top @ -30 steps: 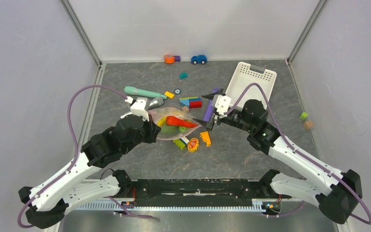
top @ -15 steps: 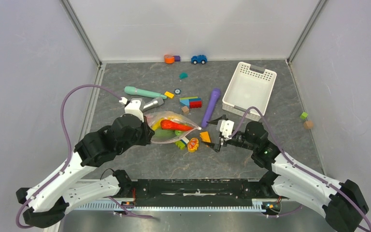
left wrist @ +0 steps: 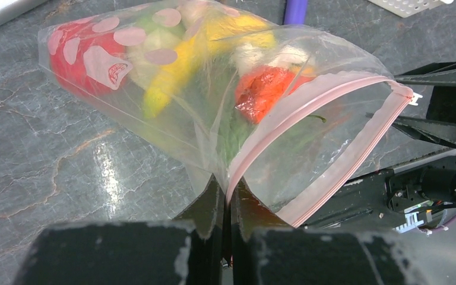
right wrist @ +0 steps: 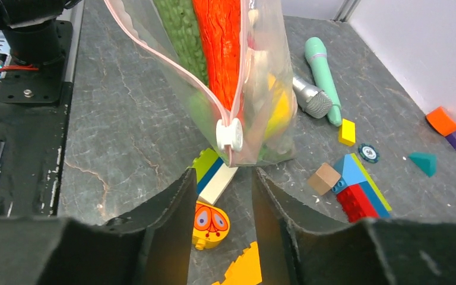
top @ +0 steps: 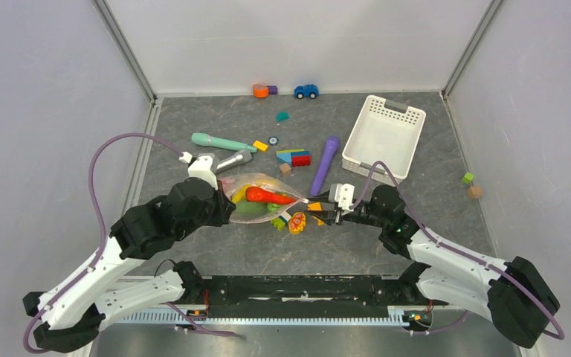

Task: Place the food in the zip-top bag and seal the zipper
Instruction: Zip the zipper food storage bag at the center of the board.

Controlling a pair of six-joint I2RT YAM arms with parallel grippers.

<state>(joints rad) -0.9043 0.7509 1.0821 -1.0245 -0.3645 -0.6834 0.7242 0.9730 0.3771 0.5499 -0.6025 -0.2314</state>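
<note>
The zip-top bag [top: 264, 195], clear with pale dots, hangs a little above the table between the two arms. Food fills it: an orange-red carrot [right wrist: 219, 41], a green cucumber [right wrist: 181, 35], a yellow banana [left wrist: 172, 77] and a red tomato [left wrist: 77, 53]. The pink zipper [left wrist: 309, 107] gapes apart along the mouth, and its white slider [right wrist: 228, 135] sits at the right corner. My left gripper [left wrist: 228, 193] is shut on the zipper's left end. At the slider corner, my right gripper [right wrist: 222, 173] has its fingers apart, just short of the bag with nothing between them.
Yellow and green blocks [top: 297, 222] lie under the bag's right corner. A purple stick [top: 324, 165], a white basket [top: 384, 136], a teal stick [top: 221, 141] and stacked blocks [top: 295, 157] lie behind. A blue car [top: 306, 91] sits at the back wall.
My right arm dropped from near the purple stick and came toward the near edge to the bag's right corner, its jaws narrowing. The left arm and bag shifted slightly toward the near edge.
</note>
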